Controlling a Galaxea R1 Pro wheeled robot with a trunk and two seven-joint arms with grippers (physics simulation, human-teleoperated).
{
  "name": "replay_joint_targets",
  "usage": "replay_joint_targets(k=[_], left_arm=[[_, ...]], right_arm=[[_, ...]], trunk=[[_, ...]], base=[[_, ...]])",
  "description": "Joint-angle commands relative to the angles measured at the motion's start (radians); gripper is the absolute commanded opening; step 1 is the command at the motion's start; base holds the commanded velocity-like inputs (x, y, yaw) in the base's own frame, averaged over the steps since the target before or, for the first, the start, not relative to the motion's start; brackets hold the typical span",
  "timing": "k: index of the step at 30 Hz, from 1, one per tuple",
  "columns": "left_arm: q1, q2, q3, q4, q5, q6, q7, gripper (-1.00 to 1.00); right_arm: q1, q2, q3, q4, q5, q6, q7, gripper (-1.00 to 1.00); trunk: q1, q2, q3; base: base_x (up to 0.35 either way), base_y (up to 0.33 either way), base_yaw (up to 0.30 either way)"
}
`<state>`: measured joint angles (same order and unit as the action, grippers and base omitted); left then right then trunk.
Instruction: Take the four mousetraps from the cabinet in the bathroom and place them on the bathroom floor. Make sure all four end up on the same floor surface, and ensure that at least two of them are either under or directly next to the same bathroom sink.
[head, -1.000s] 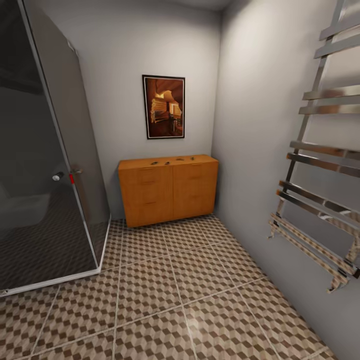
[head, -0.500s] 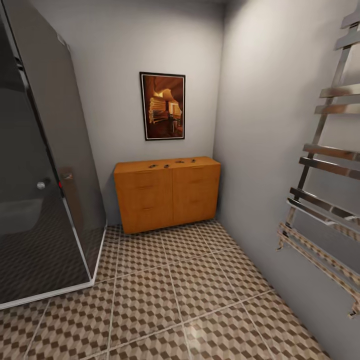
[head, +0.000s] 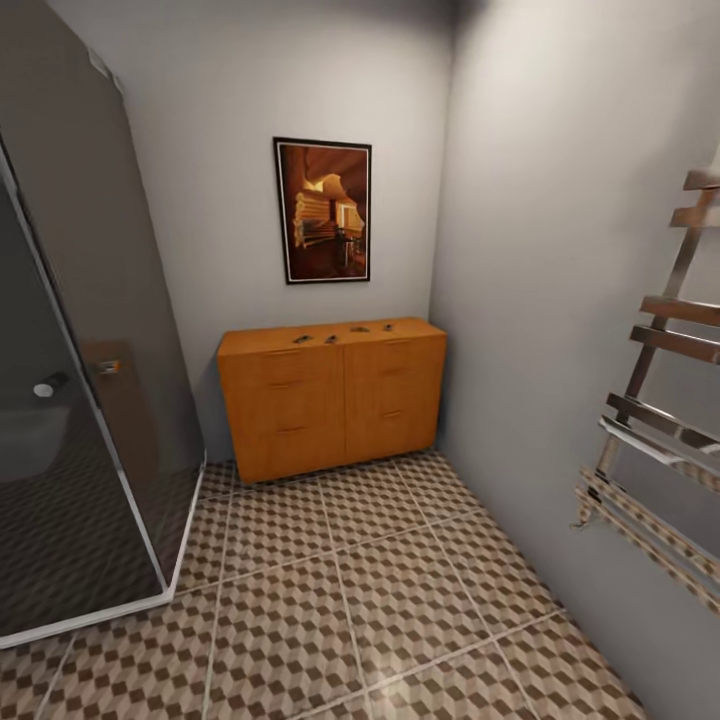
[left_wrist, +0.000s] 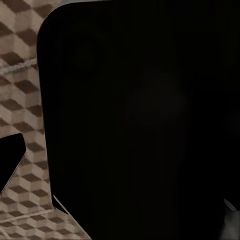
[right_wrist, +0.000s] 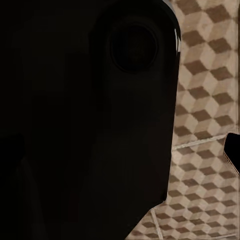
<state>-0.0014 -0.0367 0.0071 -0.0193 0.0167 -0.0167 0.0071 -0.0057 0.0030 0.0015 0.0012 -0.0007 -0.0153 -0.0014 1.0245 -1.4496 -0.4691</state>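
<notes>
Head view, left to right: dark glass shower enclosure (head: 80, 400) at 9 o'clock, its white base rail running along the bathroom floor (head: 380, 590); a knob shows through the glass. Straight ahead at 12 o'clock the cabinet (head: 330, 405) stands against the back wall, tucked into the corner with the right wall, its drawer fronts flush. The mousetraps (head: 331, 339) lie on the cabinet top as small dark specks in a loose row: two (head: 301, 340) left of centre, two (head: 359, 329) right of centre. Too small to tell how they're oriented. A framed picture (head: 323, 211) hangs on the wall directly above the cabinet. At 3 o'clock a chrome ladder towel rail (head: 660, 400) sticks out from the right wall. Between camera and cabinet only cube-pattern tile, nothing standing in the way. Left wrist view: a large black body fills most of the frame, patterned tile showing along one edge, plus a small dark corner of something I can't identify. Right wrist view: same story, a black housing with a round recess, tile along one side. Can't tell whether either gripper is spread or closed, or whether anything is held: the fingers aren't distinguishable in those dark shapes.
</notes>
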Motion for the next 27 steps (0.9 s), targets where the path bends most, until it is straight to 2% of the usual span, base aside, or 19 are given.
replay_joint_targets(k=[1, 27], left_arm=[[0.000, 0.000, 0.001, 0.000, 0.002, -0.002, 0.001, 1.00], [0.000, 0.001, 0.000, 0.001, 0.002, -0.001, 0.001, 1.00]], right_arm=[[0.000, 0.000, 0.000, 0.000, 0.000, -0.002, 0.000, 1.00], [0.000, 0.000, 0.000, 0.000, 0.000, -0.002, 0.000, 1.00]], trunk=[[0.001, 0.000, -0.001], [0.001, 0.000, -0.001]], base=[[0.322, 0.000, 0.000], [0.321, 0.000, 0.000]])
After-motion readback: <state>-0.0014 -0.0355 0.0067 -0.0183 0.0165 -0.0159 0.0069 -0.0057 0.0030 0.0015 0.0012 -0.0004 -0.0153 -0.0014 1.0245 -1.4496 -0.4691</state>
